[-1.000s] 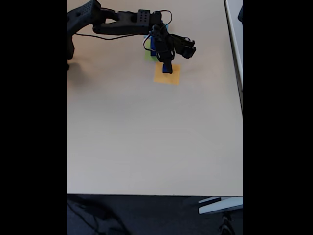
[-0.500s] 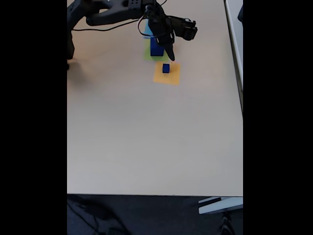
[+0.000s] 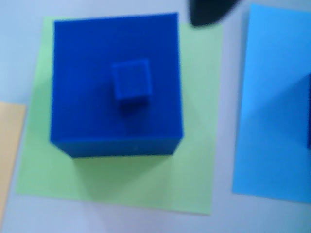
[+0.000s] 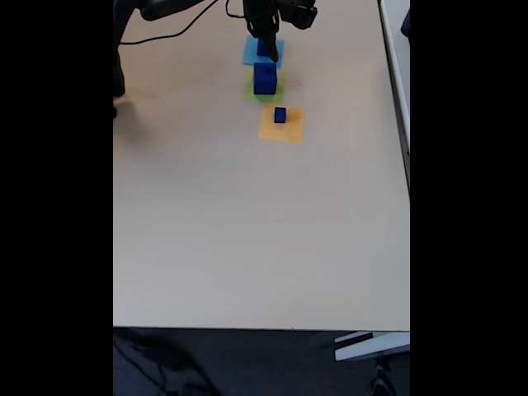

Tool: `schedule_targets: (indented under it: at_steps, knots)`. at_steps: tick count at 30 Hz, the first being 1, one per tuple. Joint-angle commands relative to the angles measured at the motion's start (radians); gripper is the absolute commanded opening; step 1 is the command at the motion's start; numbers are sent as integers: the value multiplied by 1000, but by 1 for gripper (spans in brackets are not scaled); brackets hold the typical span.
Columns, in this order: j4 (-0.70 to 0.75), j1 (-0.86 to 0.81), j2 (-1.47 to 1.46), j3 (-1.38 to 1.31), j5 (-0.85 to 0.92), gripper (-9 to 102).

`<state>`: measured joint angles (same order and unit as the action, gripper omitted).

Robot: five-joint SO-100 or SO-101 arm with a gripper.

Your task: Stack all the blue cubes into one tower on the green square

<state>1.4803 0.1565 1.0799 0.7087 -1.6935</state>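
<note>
The large blue cube (image 3: 116, 82) (image 4: 265, 78) stands on the green square (image 3: 199, 145) (image 4: 252, 93). A small raised blue square (image 3: 131, 80) shows at the centre of its top; I cannot tell what it is. The small blue cube (image 4: 280, 115) rests on the orange square (image 4: 281, 125). Behind the green square lies the light-blue square (image 3: 272, 107) (image 4: 250, 54), where a dark blue cube edge (image 3: 308, 111) (image 4: 262, 47) shows. My gripper (image 4: 269, 53) hangs over that light-blue square, holding nothing I can see. One dark fingertip (image 3: 209, 9) enters the wrist view at the top. How the jaws stand is unclear.
The beige table (image 4: 247, 231) stretches wide toward the front edge. A corner of the orange square (image 3: 8, 145) shows at the left of the wrist view. The arm's base and a cable (image 4: 165, 37) sit at the table's far left.
The gripper let go of the small cube on the orange square, lifted, and swung back past the large cube to over the light-blue square.
</note>
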Motion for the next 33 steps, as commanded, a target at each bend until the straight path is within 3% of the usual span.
schedule_targets:
  at_steps: [1, 33]
  knots:
    - [-6, 25, 54, -12, -21, 23]
    - [3, 28, -201, -190, 34, 22]
